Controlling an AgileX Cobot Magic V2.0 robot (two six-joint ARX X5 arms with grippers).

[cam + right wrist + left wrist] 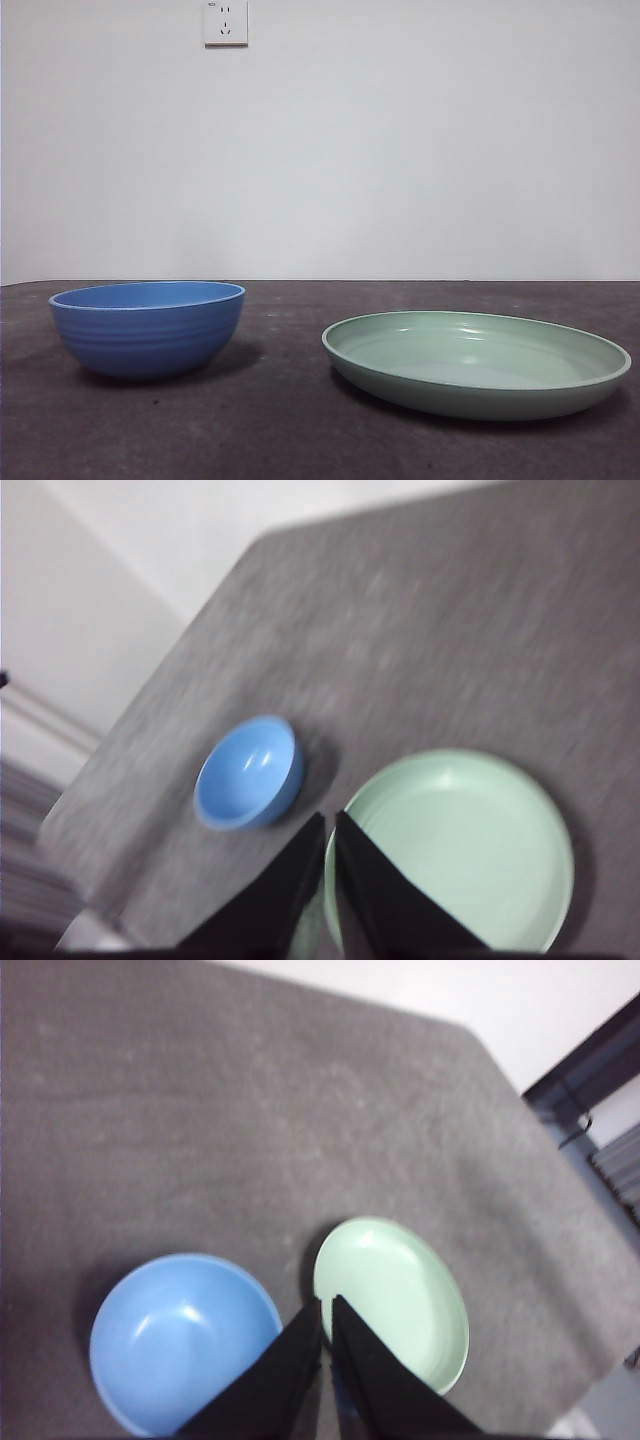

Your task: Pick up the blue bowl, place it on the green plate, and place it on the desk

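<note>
The blue bowl (148, 326) stands upright and empty on the desk (290, 420) at the left. The green plate (476, 362) lies flat to its right, a gap of desk between them. Neither arm shows in the front view. High above the desk, my left gripper (326, 1305) is shut. My right gripper (329, 821) is also shut and held high, with the blue bowl (249, 772) and the green plate (455, 850) far below it.
A white wall with a socket (226, 22) stands behind the desk. The desk edge (555, 1150) and dark furniture (590, 1070) show in the left wrist view. Another desk edge (130, 720) runs beside the bowl in the right wrist view.
</note>
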